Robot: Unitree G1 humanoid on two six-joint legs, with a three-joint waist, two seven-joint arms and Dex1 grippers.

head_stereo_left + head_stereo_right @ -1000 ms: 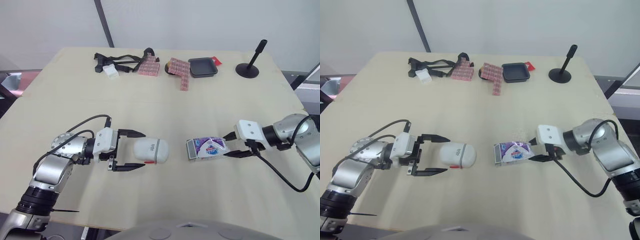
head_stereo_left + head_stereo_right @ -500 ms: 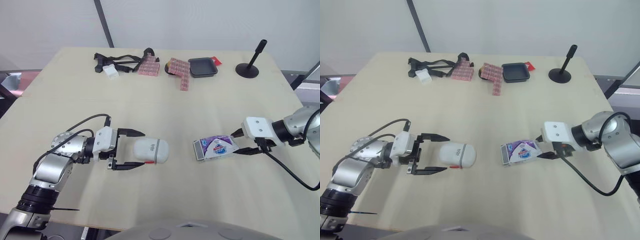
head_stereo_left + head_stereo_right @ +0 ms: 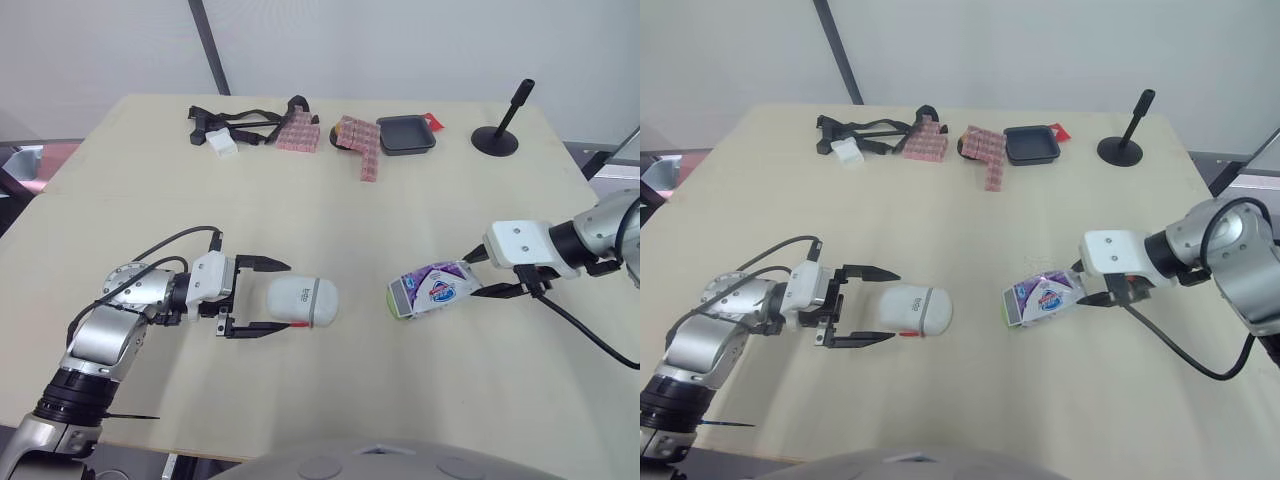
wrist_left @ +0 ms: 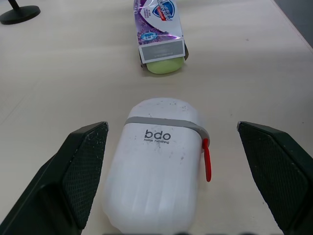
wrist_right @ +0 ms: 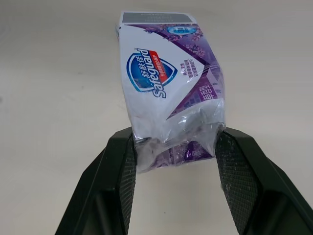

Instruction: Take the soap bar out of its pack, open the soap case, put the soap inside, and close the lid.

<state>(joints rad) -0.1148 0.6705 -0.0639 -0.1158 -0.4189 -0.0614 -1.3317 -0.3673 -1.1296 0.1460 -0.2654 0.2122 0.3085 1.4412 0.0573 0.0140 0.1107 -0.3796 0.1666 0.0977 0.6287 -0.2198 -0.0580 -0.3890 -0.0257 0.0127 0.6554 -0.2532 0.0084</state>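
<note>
The left claw [image 3: 282,297] gapes wide around the white oval plastic soap case [image 3: 303,302], which lies left of centre, and its fingers stand clear of both sides. Right of centre, the right claw [image 3: 474,279] pinches the crumpled tail of the purple plastic soap pack [image 3: 432,288]. A pale green soap bar [image 4: 162,66] peeks from the pack's open end. Bare pale wooden counter [image 3: 330,210] separates case and pack, and the counter's edges are well apart from both.

1. The place looks like a robot test lab rather than a home: a plain pale table [image 3: 330,200] stands before a bare whitish wall [image 3: 420,40].
2. Loose props lie along the table's far edge: black straps [image 3: 240,122], pink patterned packs [image 3: 298,135] and a small black tray [image 3: 405,134].
3. A black stand [image 3: 497,136] sits at the far right.
4. A dark bar [image 3: 209,45] slants across the wall.
</note>
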